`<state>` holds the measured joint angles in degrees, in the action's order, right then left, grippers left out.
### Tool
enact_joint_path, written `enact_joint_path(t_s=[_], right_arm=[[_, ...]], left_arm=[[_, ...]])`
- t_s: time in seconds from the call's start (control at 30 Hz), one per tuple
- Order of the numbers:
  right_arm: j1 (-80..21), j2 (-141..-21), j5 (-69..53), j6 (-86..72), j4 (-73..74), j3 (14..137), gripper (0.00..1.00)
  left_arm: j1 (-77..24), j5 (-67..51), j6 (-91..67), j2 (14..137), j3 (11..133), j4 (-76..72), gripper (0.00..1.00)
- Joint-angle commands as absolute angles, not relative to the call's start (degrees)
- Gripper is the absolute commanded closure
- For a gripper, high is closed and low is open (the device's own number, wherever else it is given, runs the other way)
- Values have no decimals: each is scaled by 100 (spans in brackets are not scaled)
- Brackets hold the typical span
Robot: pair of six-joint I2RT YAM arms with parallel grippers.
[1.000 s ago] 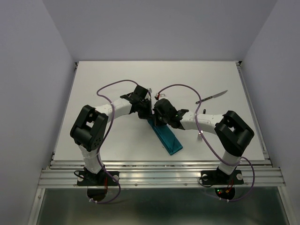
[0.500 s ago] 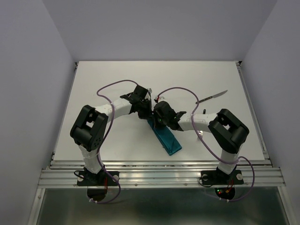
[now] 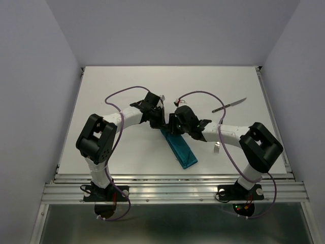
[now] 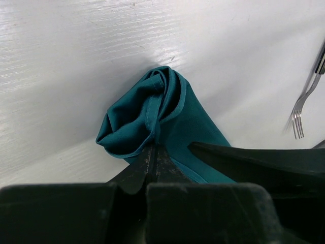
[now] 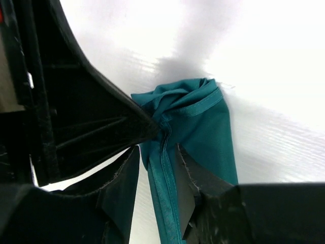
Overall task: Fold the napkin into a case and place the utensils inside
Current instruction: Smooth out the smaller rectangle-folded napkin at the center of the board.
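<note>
The teal napkin, folded into a long narrow case, lies slanted at the table's middle. Its far end is bunched up. My left gripper is shut on the cloth's hem at that end. My right gripper is open, and its fingers straddle the same hem right beside the left jaws. The silver fork lies on the table right of the case and also shows in the left wrist view. The knife lies at the far right.
The white table is walled by grey panels on the left, back and right. The two arms crowd together over the case's far end, with purple cables looping above them.
My right arm's elbow has swung to the right, and its gripper has shifted slightly back at the case's far end. The left arm and the case have stayed put.
</note>
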<state>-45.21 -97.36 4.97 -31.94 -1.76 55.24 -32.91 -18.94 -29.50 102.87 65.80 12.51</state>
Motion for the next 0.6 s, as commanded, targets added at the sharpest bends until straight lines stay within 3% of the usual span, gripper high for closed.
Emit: enact_joint_path(t_s=[0.0,0.1,0.17,0.27,0.57], right_arm=[[-4368,-9404,483,-3296,-536,5388,61],[-4245,-9439,492,-3366,-545,5353,67],[-4131,-9535,501,-3471,-554,5379,83],[-4070,-9685,440,-3551,-545,5457,96],[-4069,-10125,316,-3568,-536,5713,99]], left_arm=[[-3296,-2021,-2883,10046,6574,1125,100],[-3296,-2022,-2883,10055,6592,1125,100],[-3296,-2039,-2883,10055,6601,1116,100],[-3296,-2039,-2883,10072,6609,1116,100],[-3287,-2065,-2874,10081,6636,1125,100]])
